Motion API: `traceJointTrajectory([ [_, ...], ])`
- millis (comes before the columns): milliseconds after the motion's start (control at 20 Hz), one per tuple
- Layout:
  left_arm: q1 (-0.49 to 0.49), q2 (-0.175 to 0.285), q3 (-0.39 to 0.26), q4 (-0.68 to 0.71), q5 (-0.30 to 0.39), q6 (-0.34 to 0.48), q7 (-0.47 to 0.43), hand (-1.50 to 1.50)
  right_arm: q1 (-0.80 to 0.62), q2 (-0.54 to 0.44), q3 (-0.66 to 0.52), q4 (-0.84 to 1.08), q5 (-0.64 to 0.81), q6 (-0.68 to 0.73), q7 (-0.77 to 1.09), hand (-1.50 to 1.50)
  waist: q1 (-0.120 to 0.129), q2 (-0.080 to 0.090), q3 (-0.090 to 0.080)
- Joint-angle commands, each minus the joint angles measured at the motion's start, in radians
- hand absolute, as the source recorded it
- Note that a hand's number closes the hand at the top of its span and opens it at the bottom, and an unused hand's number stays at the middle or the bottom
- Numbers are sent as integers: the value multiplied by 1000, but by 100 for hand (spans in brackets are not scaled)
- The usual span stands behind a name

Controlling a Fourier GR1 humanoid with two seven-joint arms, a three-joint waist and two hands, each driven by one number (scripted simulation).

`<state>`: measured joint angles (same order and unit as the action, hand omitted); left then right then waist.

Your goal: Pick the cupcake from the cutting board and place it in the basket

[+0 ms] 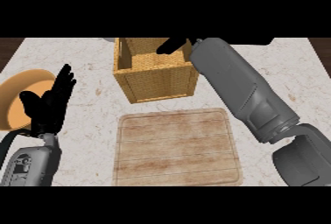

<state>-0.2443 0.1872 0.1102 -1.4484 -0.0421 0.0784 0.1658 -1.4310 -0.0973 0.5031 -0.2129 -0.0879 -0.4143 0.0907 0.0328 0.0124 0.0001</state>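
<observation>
My left hand (pixel 44 109): open at the view's left, fingers straight and pointing up, thumb out sideways
My left forearm (pixel 29 168): low in the left corner, upright
My right forearm (pixel 239 87): stretched diagonally from lower right toward the top
My right hand (pixel 171 45): at its far end, only partly showing

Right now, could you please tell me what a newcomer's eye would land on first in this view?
The grey right forearm stretches up the right side, its black right hand over the open top of the tall woven wicker basket at top centre. Below lies the pale wooden cutting board, no cupcake showing on it. At the left, the black left hand rests open before a round orange bowl.
</observation>
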Motion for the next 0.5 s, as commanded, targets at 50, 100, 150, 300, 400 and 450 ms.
traceJointTrajectory([
  [50, 19, 29, 16, -73, 23, -23, 53, 0, 77, -91, -106, -19, -74, 54, -90, -150, -9, -7, 1],
  [100, 34, 25, 29, -33, 23, -22, -3, 0, 95, -79, -112, -28, -71, 46, -99, -150, -15, -7, 0],
  [150, 6, 40, 40, -36, 28, -19, 53, 0, 101, -160, -125, -30, -83, 130, -129, -150, -18, -7, 0],
  [300, 11, 17, 38, -9, 20, -5, -2, 0, 136, -178, -142, -32, -74, 185, -184, -150, -13, -4, 0],
  [400, 5, 12, 15, -34, 17, -16, 40, 0, 157, -185, -173, -26, -85, 187, -218, -150, -10, -4, 0],
  [450, 26, 47, 45, -33, 25, -33, 22, 0, 183, -249, -162, -66, -78, 271, -227, -150, -21, -9, 0],
])
